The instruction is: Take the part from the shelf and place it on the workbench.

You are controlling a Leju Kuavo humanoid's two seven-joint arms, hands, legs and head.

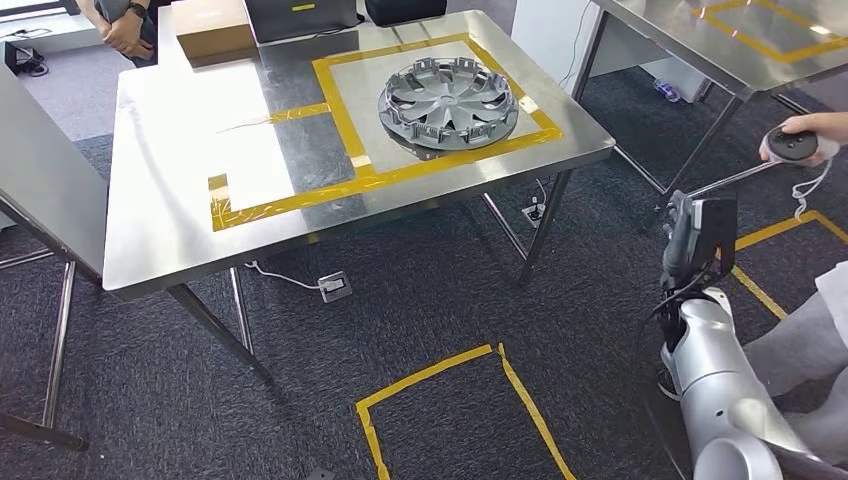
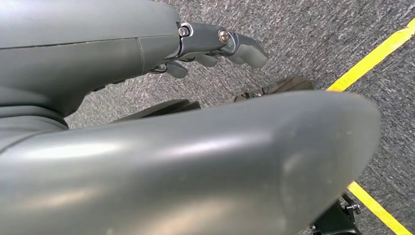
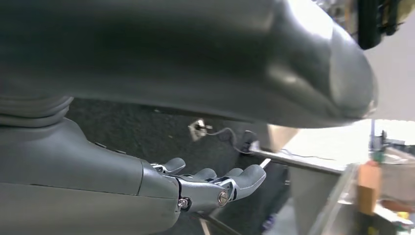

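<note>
A: How are the robot hands looking?
B: The left robot hand [image 2: 215, 46] is hanging over the carpet, fingers loosely apart, holding nothing. The right robot hand [image 3: 210, 183] is doing likewise.
A: Going by size?
B: The table [image 1: 180, 200] is standing ahead; the wheel cover [image 1: 448, 102] is lying on it inside the yellow tape [image 1: 345, 120]. A person's hand [image 1: 800, 135] is gripping a controller.

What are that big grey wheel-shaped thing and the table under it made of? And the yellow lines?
The wheel cover looks like moulded plastic, matte grey: thin spokes and small clips around its rim suggest that, though painted metal cannot be ruled out. The workbench appears to be brushed stainless steel, since it mirrors the ceiling light brightly. The yellow lines seem to be adhesive tape, slightly wrinkled and torn at the ends.
</note>
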